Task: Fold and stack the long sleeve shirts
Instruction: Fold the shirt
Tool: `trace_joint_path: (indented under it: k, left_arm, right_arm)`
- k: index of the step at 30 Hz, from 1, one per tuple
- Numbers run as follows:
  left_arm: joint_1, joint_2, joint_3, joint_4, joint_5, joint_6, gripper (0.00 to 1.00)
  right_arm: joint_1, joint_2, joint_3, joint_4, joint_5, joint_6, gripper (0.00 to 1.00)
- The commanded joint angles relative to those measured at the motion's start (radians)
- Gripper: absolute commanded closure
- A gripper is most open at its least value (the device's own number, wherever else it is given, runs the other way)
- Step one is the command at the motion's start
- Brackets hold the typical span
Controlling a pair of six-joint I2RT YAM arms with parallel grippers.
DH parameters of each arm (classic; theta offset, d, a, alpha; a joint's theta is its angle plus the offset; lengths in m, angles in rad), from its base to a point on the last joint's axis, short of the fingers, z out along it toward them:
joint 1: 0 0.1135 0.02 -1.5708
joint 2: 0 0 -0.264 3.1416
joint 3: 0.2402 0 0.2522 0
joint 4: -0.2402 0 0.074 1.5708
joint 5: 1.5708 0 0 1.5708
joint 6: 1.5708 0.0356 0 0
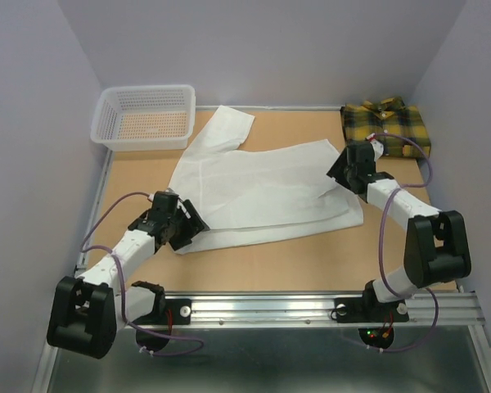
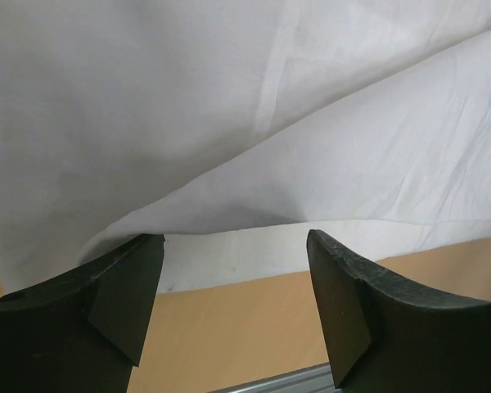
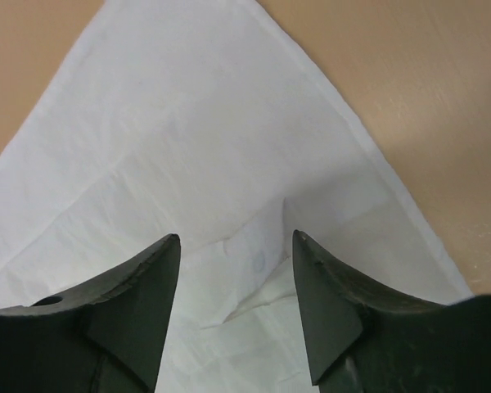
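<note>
The plain white shirt [image 1: 262, 184] lies spread across the middle of the table, one sleeve reaching toward the back. The yellow-and-dark-green plaid shirt [image 1: 385, 124] sits folded at the back right corner. My left gripper [image 1: 182, 223] is open at the white shirt's near left corner; in the left wrist view [image 2: 233, 286] the cloth edge [image 2: 254, 188] lies just ahead of the jaws over bare table. My right gripper [image 1: 344, 173] is open over the shirt's right edge; in the right wrist view [image 3: 233, 278] wrinkled white cloth [image 3: 188, 155] lies between the fingers.
A white plastic mesh basket [image 1: 144, 116] stands at the back left. Purple walls close in the table on three sides. A metal rail [image 1: 311, 307] runs along the near edge by the arm bases.
</note>
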Motion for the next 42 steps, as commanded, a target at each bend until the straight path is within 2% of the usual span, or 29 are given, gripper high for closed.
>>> trace_joint_path:
  k: [1, 2, 6, 8, 11, 15, 18, 22, 24, 25, 26, 29, 32, 36, 42]
  left_arm:
    - [-0.002, -0.073, 0.103, -0.134, -0.083, 0.017, 0.16]
    - [-0.002, -0.084, 0.117, -0.151, -0.093, 0.017, 0.15]
    - [-0.002, -0.151, 0.183, -0.223, -0.134, 0.014, 0.14]
    - [-0.002, -0.167, 0.199, -0.233, -0.134, 0.014, 0.14]
    - [-0.004, -0.164, 0.212, -0.173, -0.099, 0.008, 0.22]
    - [-0.050, -0.062, 0.223, -0.053, -0.032, -0.023, 0.29]
    - [-0.099, 0.014, 0.260, 0.020, -0.013, -0.050, 0.36]
    - [-0.189, 0.141, 0.304, 0.092, -0.011, -0.076, 0.45]
    - [-0.197, 0.187, 0.298, 0.106, -0.019, -0.089, 0.47]
    - [-0.196, 0.198, 0.285, 0.115, -0.043, -0.096, 0.48]
    - [-0.196, 0.207, 0.275, 0.117, -0.063, -0.102, 0.51]
    - [-0.193, 0.249, 0.226, 0.157, -0.125, -0.127, 0.55]
    - [-0.183, 0.308, 0.186, 0.189, -0.117, -0.138, 0.56]
    - [-0.179, 0.359, 0.144, 0.203, -0.114, -0.151, 0.56]
    - [-0.153, 0.303, 0.087, 0.182, -0.119, -0.165, 0.56]
  right_arm:
    - [0.001, -0.137, 0.040, 0.022, -0.041, -0.109, 0.34]
    - [0.003, -0.153, 0.040, 0.013, -0.047, -0.128, 0.28]
    - [0.003, -0.237, 0.028, -0.045, -0.123, -0.151, 0.21]
    - [0.003, -0.269, 0.014, -0.045, -0.196, -0.151, 0.21]
    - [0.003, -0.308, -0.010, -0.042, -0.364, -0.133, 0.22]
    - [0.004, -0.279, -0.056, 0.026, -0.591, -0.099, 0.25]
    - [0.004, -0.280, -0.134, 0.109, -0.656, -0.068, 0.26]
    - [0.004, -0.256, -0.217, 0.204, -0.647, -0.050, 0.27]
    - [0.004, -0.233, -0.260, 0.230, -0.626, -0.053, 0.29]
    - [0.003, -0.217, -0.272, 0.238, -0.610, -0.051, 0.32]
    - [0.001, -0.188, -0.288, 0.244, -0.593, -0.051, 0.39]
    - [-0.028, -0.118, -0.337, 0.287, -0.567, -0.039, 0.45]
    - [-0.088, -0.064, -0.392, 0.336, -0.566, 0.010, 0.51]
    - [-0.154, -0.045, -0.444, 0.358, -0.564, 0.067, 0.54]
    - [-0.220, -0.130, -0.504, 0.332, -0.512, 0.066, 0.54]
